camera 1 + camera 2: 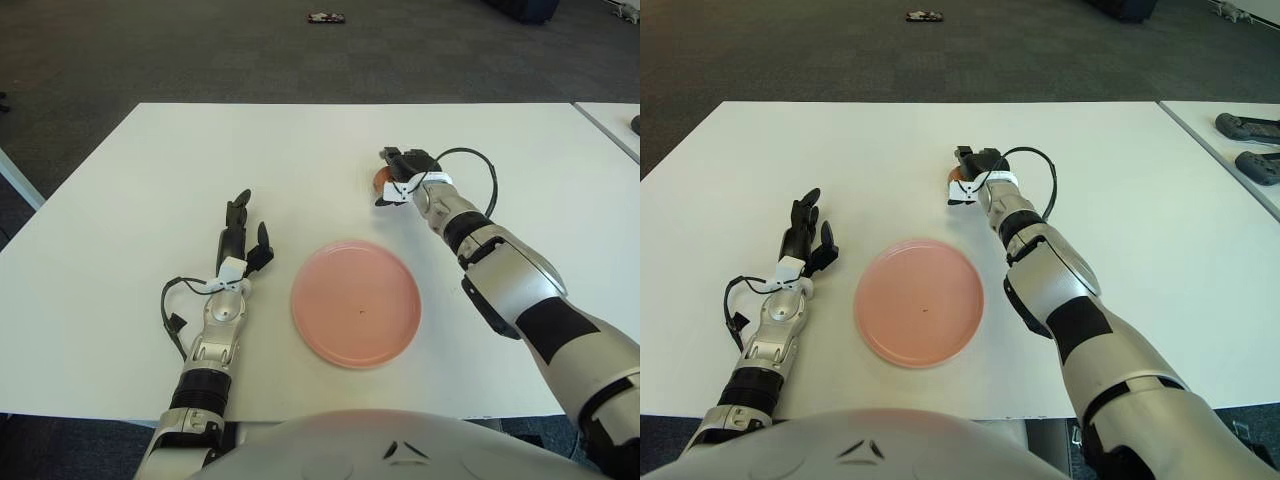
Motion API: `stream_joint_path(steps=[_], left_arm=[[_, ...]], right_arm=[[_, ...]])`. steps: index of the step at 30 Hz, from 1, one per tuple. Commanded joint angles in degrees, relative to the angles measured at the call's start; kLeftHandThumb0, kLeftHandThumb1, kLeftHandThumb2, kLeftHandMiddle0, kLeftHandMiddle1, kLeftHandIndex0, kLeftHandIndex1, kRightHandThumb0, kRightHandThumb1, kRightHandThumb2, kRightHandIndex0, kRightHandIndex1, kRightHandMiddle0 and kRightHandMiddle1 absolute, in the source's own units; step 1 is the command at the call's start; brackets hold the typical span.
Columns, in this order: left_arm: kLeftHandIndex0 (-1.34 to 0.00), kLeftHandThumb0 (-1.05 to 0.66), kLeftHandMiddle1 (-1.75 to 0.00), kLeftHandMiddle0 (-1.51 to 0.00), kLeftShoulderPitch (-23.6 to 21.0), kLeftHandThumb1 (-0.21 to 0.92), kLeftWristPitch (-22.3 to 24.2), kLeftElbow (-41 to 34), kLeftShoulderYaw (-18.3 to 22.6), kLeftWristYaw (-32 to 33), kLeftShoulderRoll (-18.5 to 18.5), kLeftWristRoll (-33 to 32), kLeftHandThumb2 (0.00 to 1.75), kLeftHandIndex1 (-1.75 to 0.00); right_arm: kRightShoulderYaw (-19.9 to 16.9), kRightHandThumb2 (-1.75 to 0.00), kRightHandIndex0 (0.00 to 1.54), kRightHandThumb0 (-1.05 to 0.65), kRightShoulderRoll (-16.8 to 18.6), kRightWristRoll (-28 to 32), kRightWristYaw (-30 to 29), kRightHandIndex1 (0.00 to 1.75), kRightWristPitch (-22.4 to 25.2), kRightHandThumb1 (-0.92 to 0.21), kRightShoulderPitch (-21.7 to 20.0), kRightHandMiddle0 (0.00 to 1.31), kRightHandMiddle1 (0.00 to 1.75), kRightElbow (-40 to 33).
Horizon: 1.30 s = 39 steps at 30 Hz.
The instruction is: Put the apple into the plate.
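**Apple not yet held, plate bare**

The right hand (pixel 398 176) is closing around the apple at the far side of the white bench (pixel 130 180), well behind the pink plate (pixel 356 301). Nothing is seen in the plate. The left hand (pixel 240 235) is kept open, left of the plate.

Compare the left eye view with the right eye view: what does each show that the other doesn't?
The left eye view shows a wider floor strip past the table's left edge. Only the right eye view shows two dark devices on the neighbouring table at far right; the left eye catches just one at its edge. Both show the pink plate, empty, the right hand around the apple beyond the plate, the left hand open left of the plate, and a small dark object on the carpet.
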Motion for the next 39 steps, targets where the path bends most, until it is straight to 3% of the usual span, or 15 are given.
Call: stream_joint_path(steps=[1, 3, 6, 12, 18, 26, 39], left_arm=[[0.00, -0.83, -0.06, -0.23, 0.6, 0.92, -0.8, -0.2, 0.4, 0.3, 0.1, -0.3, 0.90, -0.56], [0.00, -0.84, -0.06, -0.23, 0.6, 0.92, -0.8, -0.3, 0.5, 0.3, 0.1, -0.2, 0.90, -0.56], [0.00, -0.84, -0.06, -0.23, 0.7, 0.92, -0.6, -0.4, 0.5, 0.6, 0.1, 0.1, 0.91, -0.55], [0.00, -0.84, -0.06, -0.23, 0.9, 0.92, -0.4, -0.6, 0.7, 0.9, 0.1, 0.2, 0.92, -0.55], [0.00, -0.84, -0.06, -0.23, 1.0, 0.92, 0.0, -1.0, 0.8, 1.2, 0.0, 0.3, 0.92, -0.56], [0.00, -0.83, -0.06, -0.23, 1.4, 0.92, 0.3, -1.8, 1.0, 0.9, 0.1, -0.2, 0.92, -0.57], [0.00, -0.83, -0.06, -0.24, 1.3, 0.92, 0.5, -1.9, 1.1, 1.1, 0.2, 0.2, 0.92, -0.58]], right_arm=[[-1.9, -0.51, 0.28, -0.73, -0.5, 1.4, -1.3, 1.26, 0.0, -0.61, 0.9, 0.18, 1.62, 0.5], [-3.3, -0.67, 0.40, -0.64, -0.2, 2.3, -1.9, 1.46, 0.2, -0.50, 1.1, 0.38, 1.69, 0.5], [-4.7, -0.77, 0.59, -0.55, 0.1, 3.3, -2.9, 1.63, 0.1, -0.42, 1.3, 0.55, 1.73, 0.4], [-6.5, -0.95, 0.84, -0.40, 0.5, 4.2, -5.7, 1.73, 0.1, -0.34, 1.5, 0.72, 1.74, 0.2], [-7.8, -1.11, 0.95, -0.28, 0.8, 4.9, -6.4, 1.74, 0.0, -0.31, 1.5, 0.79, 1.75, 0.1], [-8.9, -1.17, 1.05, -0.23, 0.9, 5.1, -5.7, 1.75, -0.1, -0.31, 1.5, 0.86, 1.75, 0.1], [-10.3, -1.16, 1.02, -0.25, 0.8, 5.6, -5.6, 1.75, -1.1, -0.33, 1.7, 0.85, 1.75, 0.0]])
